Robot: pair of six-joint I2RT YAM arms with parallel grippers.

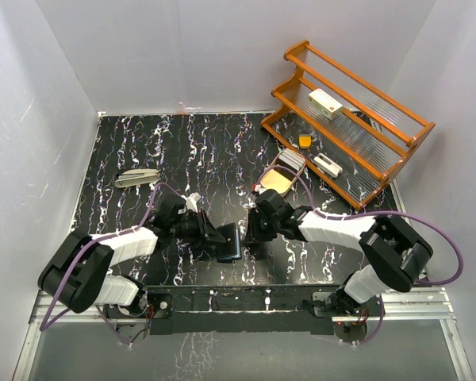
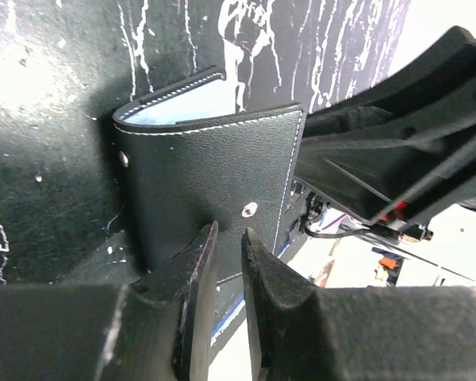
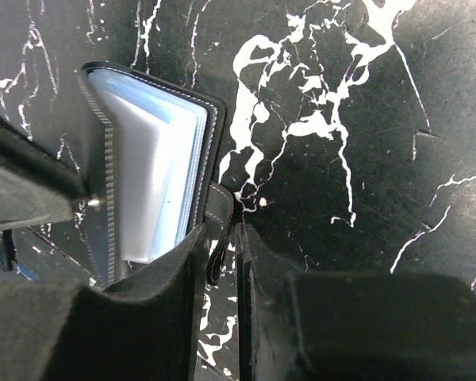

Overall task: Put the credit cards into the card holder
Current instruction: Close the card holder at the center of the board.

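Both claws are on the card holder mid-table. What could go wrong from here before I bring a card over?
1. The right claw is open around the thin strap at the edge of the card holder; a pull could let the holder twist or slip out.
2. The left claw just rests against the outside of one cover, so the holder may swing or fold shut.
3. With both claws on the holder, neither is free to pick anything up.

No text, label or number can be read anywhere here.
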